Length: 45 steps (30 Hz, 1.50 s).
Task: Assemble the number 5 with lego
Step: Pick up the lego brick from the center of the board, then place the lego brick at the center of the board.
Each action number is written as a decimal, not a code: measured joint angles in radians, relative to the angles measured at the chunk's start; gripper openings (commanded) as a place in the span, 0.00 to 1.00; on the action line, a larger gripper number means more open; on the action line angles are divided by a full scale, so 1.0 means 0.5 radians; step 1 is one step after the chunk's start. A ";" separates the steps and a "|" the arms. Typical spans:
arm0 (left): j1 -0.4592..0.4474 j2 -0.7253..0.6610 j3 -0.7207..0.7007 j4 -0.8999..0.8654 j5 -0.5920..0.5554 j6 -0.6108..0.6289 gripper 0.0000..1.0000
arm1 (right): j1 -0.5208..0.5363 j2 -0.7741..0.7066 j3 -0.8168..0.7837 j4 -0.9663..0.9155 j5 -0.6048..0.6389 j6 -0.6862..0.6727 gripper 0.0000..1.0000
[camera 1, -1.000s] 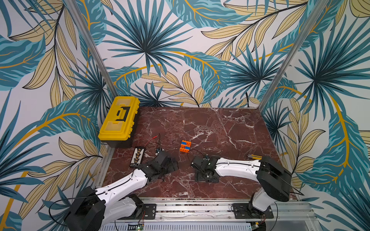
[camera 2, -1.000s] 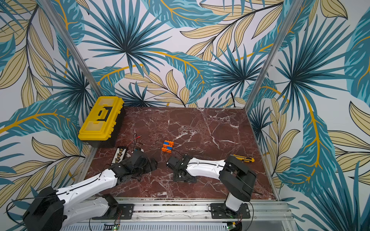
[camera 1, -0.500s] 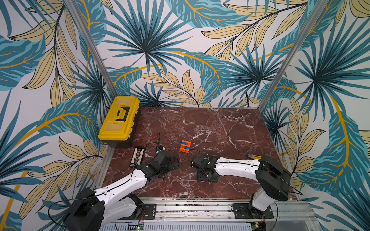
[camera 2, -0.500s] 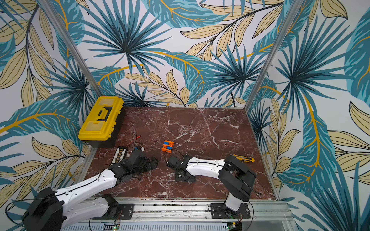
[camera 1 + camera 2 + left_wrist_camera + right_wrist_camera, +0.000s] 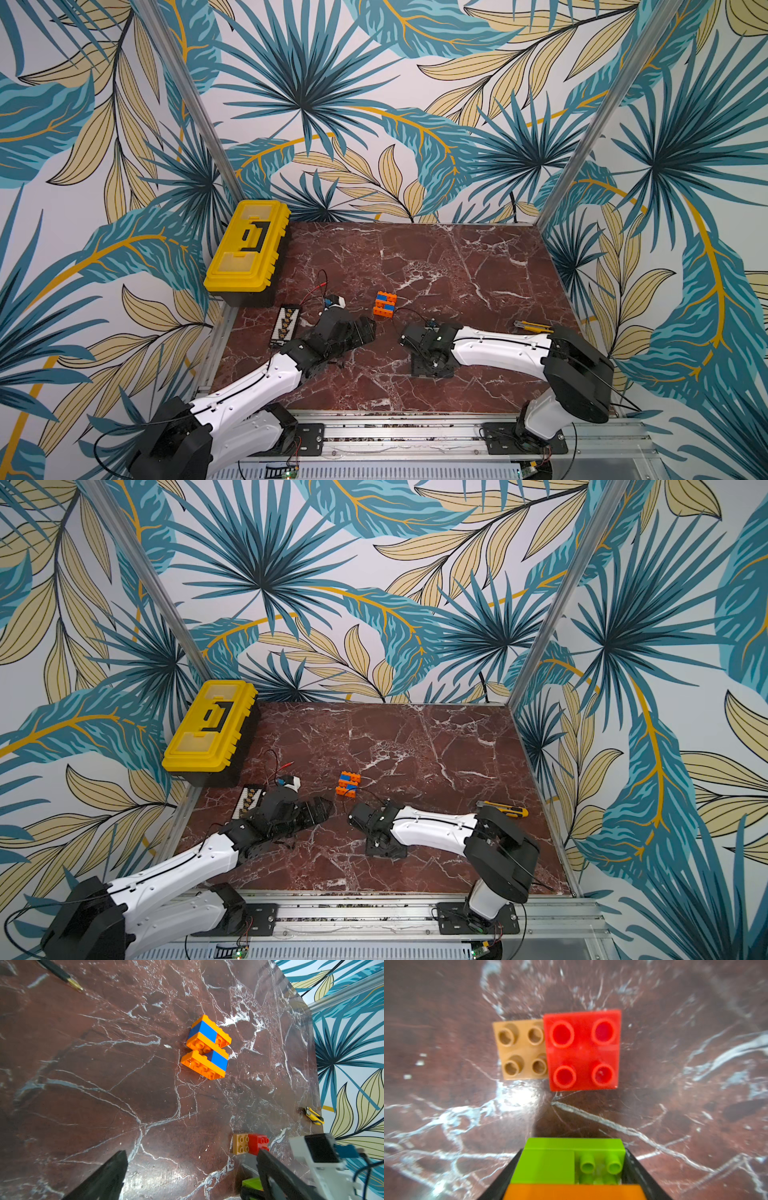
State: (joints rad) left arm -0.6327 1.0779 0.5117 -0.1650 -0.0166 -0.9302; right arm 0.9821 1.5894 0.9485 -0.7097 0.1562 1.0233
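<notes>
The lego is in three places. An orange-and-blue assembly (image 5: 385,304) lies flat near the middle of the marble table (image 5: 457,257), apart from both arms. A tan brick (image 5: 521,1049) and a red brick (image 5: 583,1049) sit touching side by side on the marble just ahead of the right gripper (image 5: 572,1153); the arm hides them in both top views. An orange brick on lime-green ones sits between that gripper's fingers, which press on both of its sides.

Open marble runs from the assembly to the back wall and across to the right edge. A yellow toolbox (image 5: 245,245) fills the back left corner, a small board with wires (image 5: 286,326) lies by the left edge, and a yellow utility knife (image 5: 532,328) lies close to the right edge.

The left gripper (image 5: 368,329) hangs well above the table, a little short of the assembly, jaws spread wide, holding nothing.
</notes>
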 measured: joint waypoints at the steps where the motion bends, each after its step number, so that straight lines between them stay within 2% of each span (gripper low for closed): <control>1: 0.000 0.024 0.002 0.001 0.017 0.002 1.00 | -0.005 -0.049 0.001 -0.011 0.013 -0.005 0.61; 10: 0.002 0.179 0.034 0.057 0.242 0.060 1.00 | -0.142 -0.320 0.015 -0.114 0.103 -0.067 0.61; 22: 0.002 0.429 0.103 0.279 0.520 0.050 1.00 | -0.267 -0.344 0.029 -0.133 0.096 -0.153 0.61; 34: -0.037 0.540 0.169 0.322 0.574 0.051 1.00 | -0.343 -0.396 -0.008 -0.130 0.060 -0.193 0.61; 45: -0.105 0.598 0.294 0.314 0.571 0.063 1.00 | -0.506 -0.397 -0.080 -0.124 -0.026 -0.269 0.61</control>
State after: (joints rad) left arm -0.6853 1.3769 0.6586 -0.0078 0.2691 -0.8989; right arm 0.7292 1.3907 0.9085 -0.7715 0.1432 0.8890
